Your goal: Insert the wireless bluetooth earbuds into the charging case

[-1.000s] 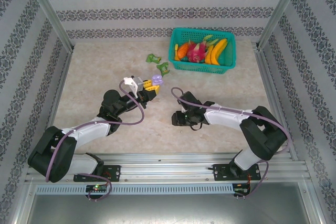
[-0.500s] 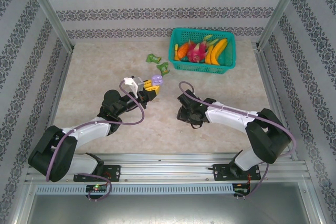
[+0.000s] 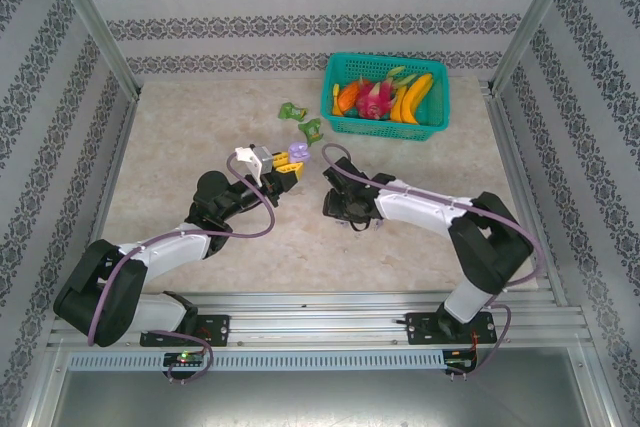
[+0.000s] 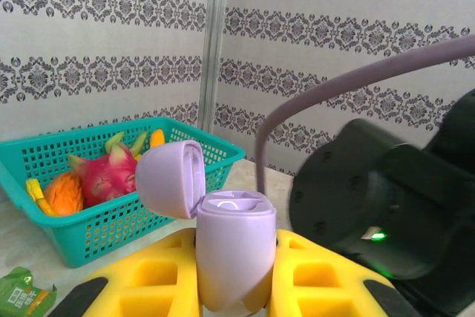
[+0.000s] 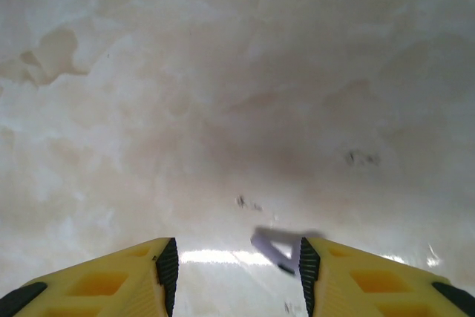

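**Earbud (image 5: pixel 276 249) waits on the table (image 5: pixel 223 72); charging case (image 4: pixel 234 250) held open**

The left gripper (image 4: pixel 234 287) is closed on the pale purple charging case. It holds the case upright with the lid (image 4: pixel 169 180) flipped back. Something pale shows in the wells, but I cannot tell whether a piece is already seated there.

The right gripper (image 5: pixel 234 265) is down at the table with its jaws part-way apart and gripping nothing. One small pale purple earbud lies blurred between them, close against one finger.

From above, the two grippers sit near each other, in front of the fruit basket (image 3: pixel 432 129).

Judging from this, the case has been opened and presented. Grasping this earbud, carrying it over and seating it are yet to be done.
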Action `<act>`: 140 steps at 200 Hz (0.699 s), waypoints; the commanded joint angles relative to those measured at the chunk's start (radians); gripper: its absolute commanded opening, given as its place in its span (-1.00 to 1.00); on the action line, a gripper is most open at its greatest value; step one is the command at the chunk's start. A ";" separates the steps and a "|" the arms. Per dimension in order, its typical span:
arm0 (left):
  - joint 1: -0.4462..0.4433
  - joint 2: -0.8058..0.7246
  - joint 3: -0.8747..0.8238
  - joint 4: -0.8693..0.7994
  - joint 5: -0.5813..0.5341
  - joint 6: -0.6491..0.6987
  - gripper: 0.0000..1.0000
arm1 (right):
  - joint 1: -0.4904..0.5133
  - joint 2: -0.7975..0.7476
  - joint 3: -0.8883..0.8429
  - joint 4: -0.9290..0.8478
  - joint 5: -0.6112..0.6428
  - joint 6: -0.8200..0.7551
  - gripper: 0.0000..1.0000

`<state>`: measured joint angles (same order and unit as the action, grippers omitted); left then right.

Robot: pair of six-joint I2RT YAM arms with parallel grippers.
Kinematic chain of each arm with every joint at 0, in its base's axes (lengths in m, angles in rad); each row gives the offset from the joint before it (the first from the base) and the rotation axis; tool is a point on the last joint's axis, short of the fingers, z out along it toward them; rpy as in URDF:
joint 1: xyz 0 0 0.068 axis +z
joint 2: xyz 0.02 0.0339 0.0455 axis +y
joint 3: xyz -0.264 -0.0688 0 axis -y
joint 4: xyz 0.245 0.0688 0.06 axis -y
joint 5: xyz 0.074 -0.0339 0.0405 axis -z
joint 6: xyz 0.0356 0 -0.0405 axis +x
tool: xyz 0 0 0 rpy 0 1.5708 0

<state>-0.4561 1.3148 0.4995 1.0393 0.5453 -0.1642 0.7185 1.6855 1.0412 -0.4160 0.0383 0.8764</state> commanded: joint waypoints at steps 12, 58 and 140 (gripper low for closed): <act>0.011 -0.012 -0.013 0.056 -0.006 -0.012 -1.00 | -0.017 0.106 0.089 -0.032 -0.051 -0.087 -0.03; 0.012 -0.026 -0.011 0.047 -0.013 -0.009 -1.00 | -0.015 0.179 0.138 -0.044 -0.103 -0.112 -0.04; 0.014 -0.020 -0.011 0.051 -0.014 -0.011 -1.00 | 0.002 0.168 0.109 -0.060 -0.128 -0.133 -0.05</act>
<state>-0.4561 1.3136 0.4995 1.0393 0.5381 -0.1646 0.7048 1.8610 1.1564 -0.4461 -0.0704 0.7647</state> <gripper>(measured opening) 0.201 0.477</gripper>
